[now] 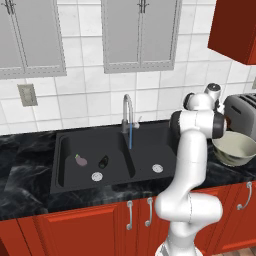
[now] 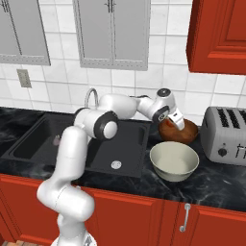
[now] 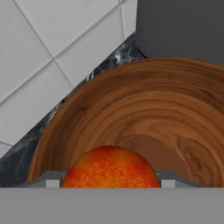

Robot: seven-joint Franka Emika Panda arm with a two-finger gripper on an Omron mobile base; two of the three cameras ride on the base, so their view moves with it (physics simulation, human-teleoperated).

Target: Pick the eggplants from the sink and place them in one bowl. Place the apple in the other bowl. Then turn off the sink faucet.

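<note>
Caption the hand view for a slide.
Gripper holds the red-orange apple over the wood-like brown bowl, beside a grey toaster.

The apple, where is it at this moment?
In the hand view the apple sits between the claw tips, over the reddish-brown bowl, right of the sink beside the toaster.

I find no readable text, labels, brands or numbers anywhere around me: the toaster (image 2: 225, 135), the cabinets (image 1: 141, 35) and the wall tiles (image 1: 90, 102) all carry no lettering.
</note>
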